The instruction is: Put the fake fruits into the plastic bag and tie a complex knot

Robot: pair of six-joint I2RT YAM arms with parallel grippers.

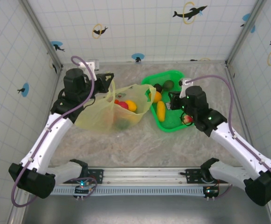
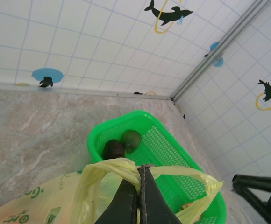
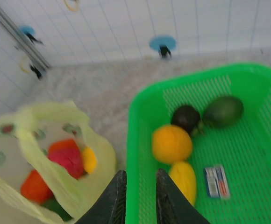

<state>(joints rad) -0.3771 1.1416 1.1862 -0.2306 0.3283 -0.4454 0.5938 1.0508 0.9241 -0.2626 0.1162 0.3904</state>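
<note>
Top external view: the plastic bag (image 1: 96, 119) lies beside the green basket (image 1: 172, 125), with several fake fruits (image 1: 131, 106) already inside. The left gripper (image 2: 139, 198) is clamped on a bag handle, holding it up; the right gripper (image 3: 138, 198) hangs over the basket rim, fingers slightly apart, empty. Four fruits or more wait in the basket and no knot is tied — roughly half done, I judge.
</note>
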